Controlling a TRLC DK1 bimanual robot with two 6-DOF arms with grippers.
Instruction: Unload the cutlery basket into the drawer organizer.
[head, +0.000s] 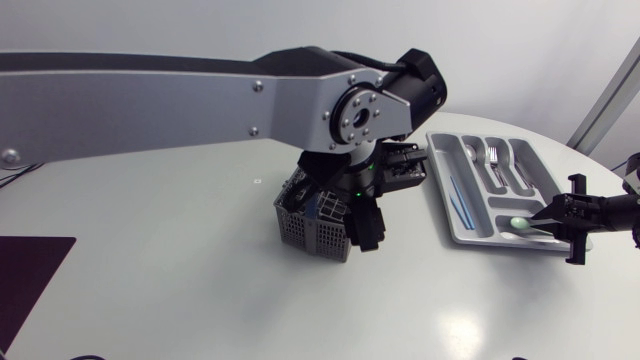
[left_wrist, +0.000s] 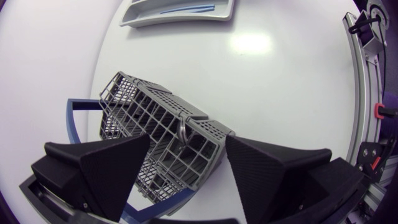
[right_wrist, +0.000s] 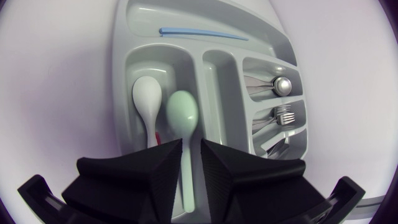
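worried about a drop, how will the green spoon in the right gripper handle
The green spoon is probably light and stiff: it looks like plastic and juts straight from the right gripper. Its smooth thin handle might swivel in that narrow grip.

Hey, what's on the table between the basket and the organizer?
Nothing. The left wrist view shows only bare table between the basket and the organizer.

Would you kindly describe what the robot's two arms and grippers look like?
The left arm is a broad silver-grey link dotted with screws, ending in a round bolted silver cap and black joints with a small green light. The right arm shows only black parts. The left gripper and right gripper have matte black wedge-shaped fingers.
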